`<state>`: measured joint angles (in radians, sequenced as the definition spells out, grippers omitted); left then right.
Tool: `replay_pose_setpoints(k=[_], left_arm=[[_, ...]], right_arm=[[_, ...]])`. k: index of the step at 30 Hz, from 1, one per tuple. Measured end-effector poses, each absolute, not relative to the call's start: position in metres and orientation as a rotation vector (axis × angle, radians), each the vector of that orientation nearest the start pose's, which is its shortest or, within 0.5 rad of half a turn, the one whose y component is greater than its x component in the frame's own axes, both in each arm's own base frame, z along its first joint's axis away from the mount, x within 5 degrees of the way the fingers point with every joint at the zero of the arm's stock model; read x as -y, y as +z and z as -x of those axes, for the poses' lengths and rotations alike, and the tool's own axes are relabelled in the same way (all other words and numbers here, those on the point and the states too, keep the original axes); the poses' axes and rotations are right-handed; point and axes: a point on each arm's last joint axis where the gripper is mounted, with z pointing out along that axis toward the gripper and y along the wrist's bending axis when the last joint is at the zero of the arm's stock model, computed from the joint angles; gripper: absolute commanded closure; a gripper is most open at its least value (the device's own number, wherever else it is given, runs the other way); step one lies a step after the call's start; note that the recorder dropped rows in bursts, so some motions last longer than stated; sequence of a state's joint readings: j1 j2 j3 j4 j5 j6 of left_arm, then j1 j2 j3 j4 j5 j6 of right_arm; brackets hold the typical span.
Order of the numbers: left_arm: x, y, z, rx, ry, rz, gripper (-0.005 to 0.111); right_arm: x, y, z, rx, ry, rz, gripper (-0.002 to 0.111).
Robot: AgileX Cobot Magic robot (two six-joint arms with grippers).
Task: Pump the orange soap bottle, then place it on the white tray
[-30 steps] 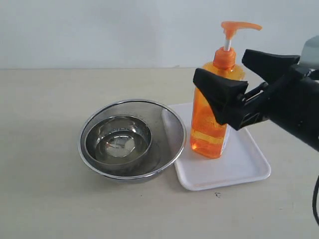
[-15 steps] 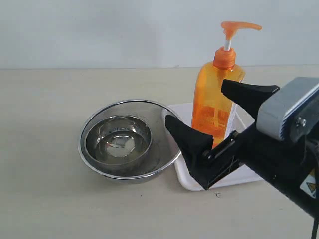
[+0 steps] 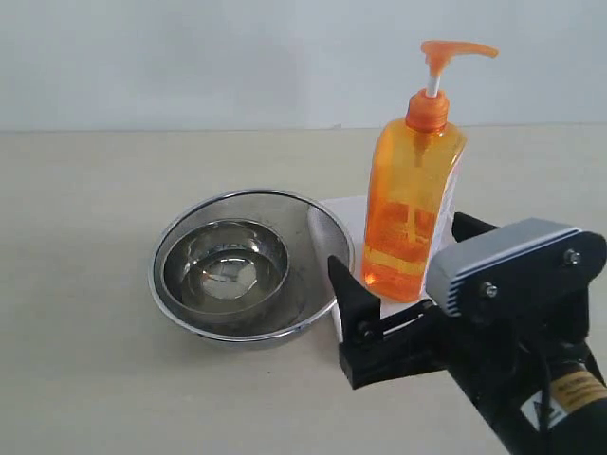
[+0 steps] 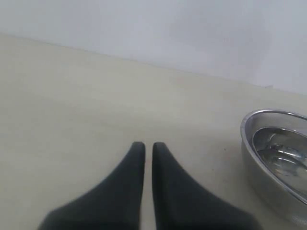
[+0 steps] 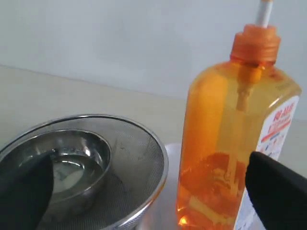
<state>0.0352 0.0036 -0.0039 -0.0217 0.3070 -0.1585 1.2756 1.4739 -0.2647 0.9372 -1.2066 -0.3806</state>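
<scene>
Now, task object: a tall translucent orange soap bottle [image 3: 410,190] with an orange pump head, white stem and white-and-red label stands upright on the tray, free of any grip.
Bottle contents: darker orange liquid fills the lower part, with a dip tube showing through the wall.
Tray: a flat white plastic tray [image 3: 353,212] with a low rim carries only the bottle and lies just beside the larger bowl.
Outer bowl: a round steel mesh bowl [image 3: 311,280] holds a second bowl.
Inner bowl: a smaller polished steel bowl [image 3: 275,248] sits inside and holds what looks like clear liquid.
Right gripper [image 3: 395,242]: the black jaws are spread wide and grasp nothing, held well above the table in front of the bottle.
Left gripper [image 4: 146,148]: the jaws are clenched together on nothing above the beige table [image 4: 72,96], with the steel bowls off to one side.
</scene>
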Motion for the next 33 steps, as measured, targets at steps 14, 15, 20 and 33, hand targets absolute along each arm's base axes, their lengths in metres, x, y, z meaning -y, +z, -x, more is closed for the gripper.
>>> replay_pose_setpoints(k=[14, 15, 20, 33], left_arm=[[-0.001, 0.187, -0.054, -1.782, -0.109, 0.187, 0.101], [-0.001, 0.187, -0.054, -1.782, -0.109, 0.187, 0.101], [-0.001, 0.187, -0.054, -1.782, -0.109, 0.187, 0.101], [-0.001, 0.187, -0.054, -1.782, -0.109, 0.187, 0.101]], right_arm=[[-0.174, 0.160, -0.149, -1.752, 0.296, 0.020, 0.004], [-0.172, 0.159, -0.150, -1.755, 0.288, 0.004, 0.004], [-0.170, 0.161, -0.158, -1.742, 0.283, -0.014, 0.004], [-0.181, 0.158, -0.181, -1.725, 0.248, -0.071, 0.004]])
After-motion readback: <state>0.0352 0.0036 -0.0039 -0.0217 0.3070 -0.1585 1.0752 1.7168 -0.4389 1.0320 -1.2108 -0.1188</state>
